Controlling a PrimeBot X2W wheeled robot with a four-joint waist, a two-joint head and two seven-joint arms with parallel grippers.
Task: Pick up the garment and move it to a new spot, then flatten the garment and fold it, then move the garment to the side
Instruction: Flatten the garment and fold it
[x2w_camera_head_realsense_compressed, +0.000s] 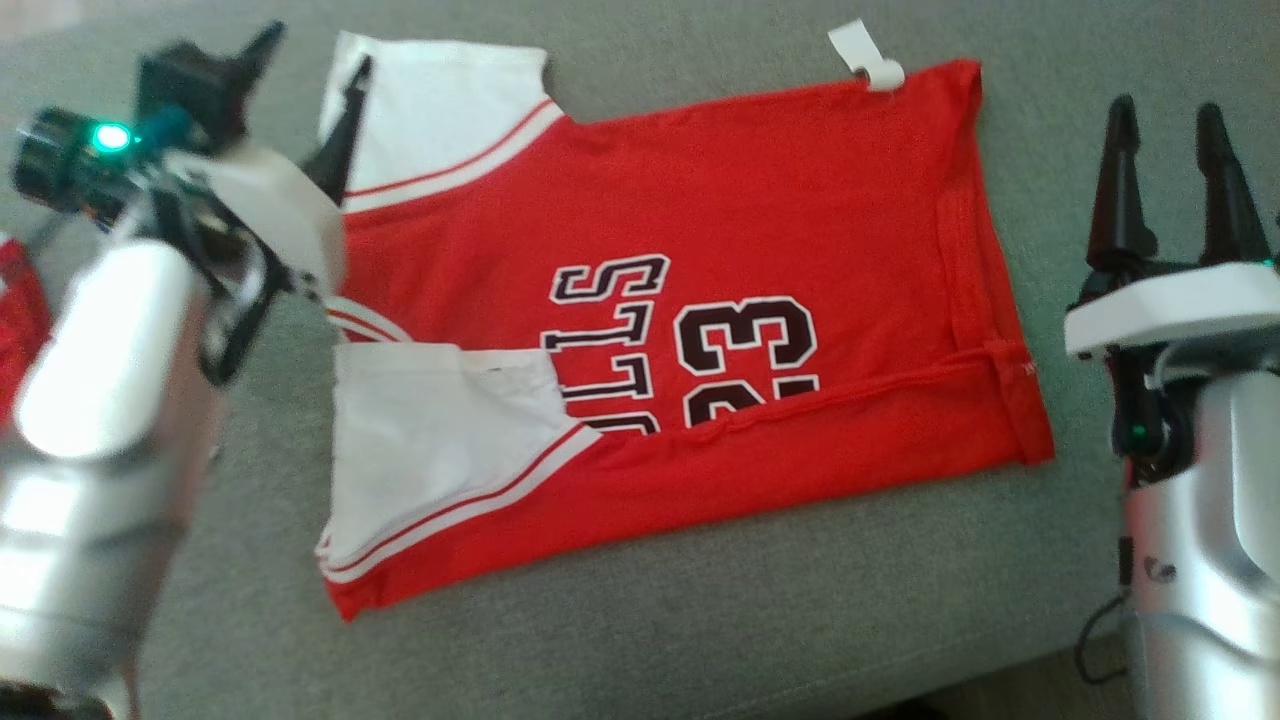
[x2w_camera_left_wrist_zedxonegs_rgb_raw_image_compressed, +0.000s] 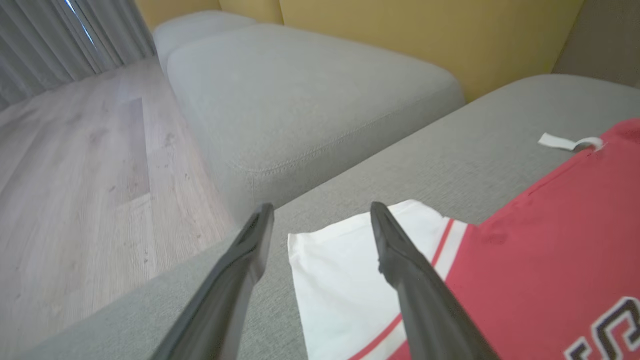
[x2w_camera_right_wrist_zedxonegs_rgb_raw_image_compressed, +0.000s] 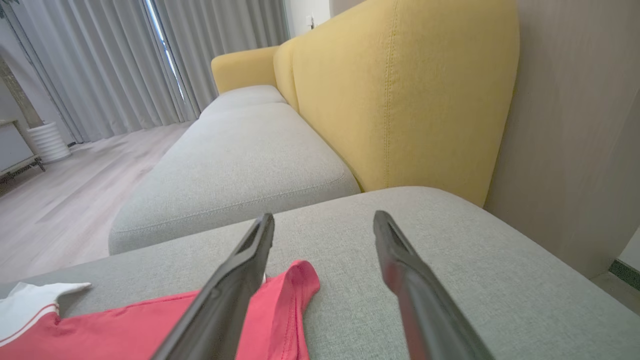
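The garment (x2w_camera_head_realsense_compressed: 720, 300) is a red jersey with white sleeves and black-and-white lettering, lying flat on the grey cushion with its near long edge folded over the body. My left gripper (x2w_camera_head_realsense_compressed: 310, 75) stands open above the far white sleeve (x2w_camera_left_wrist_zedxonegs_rgb_raw_image_compressed: 340, 280), holding nothing. My right gripper (x2w_camera_head_realsense_compressed: 1165, 130) is open beside the hem end of the jersey, over bare cushion, with the red hem corner (x2w_camera_right_wrist_zedxonegs_rgb_raw_image_compressed: 295, 285) just left of its fingers. A white tag (x2w_camera_head_realsense_compressed: 865, 55) sticks out at the far hem corner.
The grey cushion (x2w_camera_head_realsense_compressed: 700, 620) ends at a front edge near the bottom right. Another red cloth (x2w_camera_head_realsense_compressed: 20, 320) shows at the far left. A second grey cushion (x2w_camera_right_wrist_zedxonegs_rgb_raw_image_compressed: 235, 165), a yellow backrest (x2w_camera_right_wrist_zedxonegs_rgb_raw_image_compressed: 400, 95), wood floor (x2w_camera_left_wrist_zedxonegs_rgb_raw_image_compressed: 65, 165) and curtains lie beyond.
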